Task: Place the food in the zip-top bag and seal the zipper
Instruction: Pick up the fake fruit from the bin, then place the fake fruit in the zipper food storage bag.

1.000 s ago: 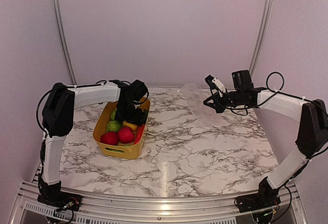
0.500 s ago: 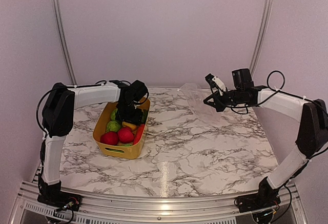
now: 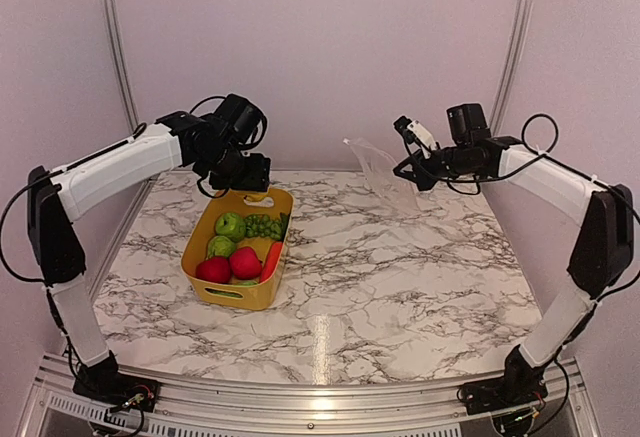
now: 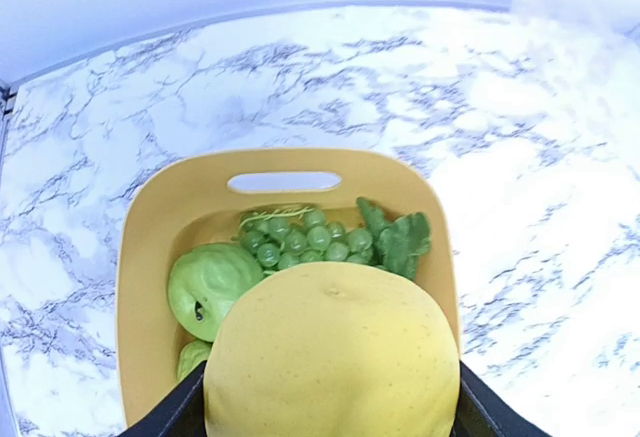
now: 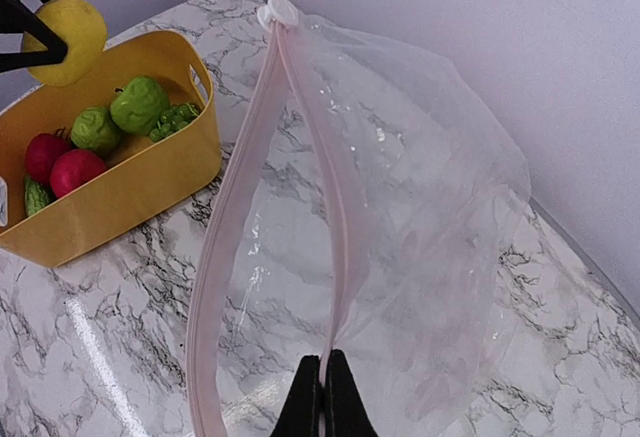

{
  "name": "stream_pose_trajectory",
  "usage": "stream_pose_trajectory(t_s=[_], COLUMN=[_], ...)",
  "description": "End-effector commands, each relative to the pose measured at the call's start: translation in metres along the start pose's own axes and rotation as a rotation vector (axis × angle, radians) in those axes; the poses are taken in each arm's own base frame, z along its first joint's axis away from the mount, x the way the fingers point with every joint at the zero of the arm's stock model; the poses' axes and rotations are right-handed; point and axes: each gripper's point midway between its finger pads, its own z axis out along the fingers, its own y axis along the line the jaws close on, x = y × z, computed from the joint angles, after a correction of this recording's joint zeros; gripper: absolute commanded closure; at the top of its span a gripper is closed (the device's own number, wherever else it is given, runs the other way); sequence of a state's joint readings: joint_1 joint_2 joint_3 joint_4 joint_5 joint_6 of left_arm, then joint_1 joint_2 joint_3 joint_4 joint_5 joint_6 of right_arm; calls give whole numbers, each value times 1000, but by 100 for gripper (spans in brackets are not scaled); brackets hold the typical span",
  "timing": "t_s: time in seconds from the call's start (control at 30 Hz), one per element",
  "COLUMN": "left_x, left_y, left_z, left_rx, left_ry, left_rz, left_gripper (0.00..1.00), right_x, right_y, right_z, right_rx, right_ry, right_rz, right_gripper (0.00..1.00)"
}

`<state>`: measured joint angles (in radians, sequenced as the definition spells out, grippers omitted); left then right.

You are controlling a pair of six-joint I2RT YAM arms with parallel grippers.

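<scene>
With the left gripper (image 3: 250, 179) clamped around a round yellow fruit (image 4: 332, 352) and raised above the yellow bin (image 3: 235, 295), and the right gripper (image 5: 322, 377) pinched shut on the zipper (image 5: 237, 197), holding the zip-top bag (image 5: 410, 187) up over the far right of the table (image 3: 400, 277), well apart from the bin: carry the fruit across at height, clear of the bin's rim. Aim for the gap between the two parted pink strips, nearer the held end than the white slider (image 5: 278, 9), seemingly the widest stretch. Lower well inside the clear film before letting go, to avoid a bounce off the lip. Hold the right gripper steady, mouth tilted toward the incoming fruit. Afterwards, go back for the rest of the food (image 3: 240, 252) lying in the bin.
</scene>
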<state>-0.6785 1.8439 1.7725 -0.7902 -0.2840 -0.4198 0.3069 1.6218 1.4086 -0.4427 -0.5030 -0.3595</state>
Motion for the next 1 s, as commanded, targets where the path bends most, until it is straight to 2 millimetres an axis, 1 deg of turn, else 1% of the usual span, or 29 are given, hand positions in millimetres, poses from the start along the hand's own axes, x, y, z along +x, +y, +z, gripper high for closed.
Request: stream_pose_trajectory(t_s=[0.0,0.07,0.1,0.13,0.17,0.23,0.33,0.4,0.5,0.73,0.83,0.97], left_x=[-33,-38,-45,-41,-42,-43,-48,-49,-52,-50,-47,-43], left_y=[-46,-74,-83,-100,-114,-137,-161,-175,-191,-223,-227,-228], left_z=[-46,-66,-77,-85,-95,-110,-127,-131,-127,-88,-69,-53], left_rx=[188,289,335,393,460,584,747,830,899,956,933,915], left_ry=[-153,-222,-271,-294,-330,-387,-452,-466,-474,-434,-426,-429], left_rz=[-14,7,2,11,8,-22,-95,-115,-142,-190,-202,-219], left_gripper=[35,35,36,36,37,37,37,38,39,41,42,44], right_x=[-5,-9,-10,-12,-12,-11,-12,-17,-21,-35,-42,-48], right_y=[7,14,16,21,24,31,41,46,51,66,70,70], right_z=[10,14,16,18,21,26,33,33,32,25,21,13], right_rx=[-13,-27,-32,-42,-50,-70,-120,-153,-188,-287,-305,-295], right_ry=[54,57,59,59,59,63,62,50,40,-1,-15,-32], right_rz=[-3,-11,-11,-14,-14,-5,28,52,89,168,185,189], right_gripper=[100,100,100,100,100,100,100,100,100,100,100,100])
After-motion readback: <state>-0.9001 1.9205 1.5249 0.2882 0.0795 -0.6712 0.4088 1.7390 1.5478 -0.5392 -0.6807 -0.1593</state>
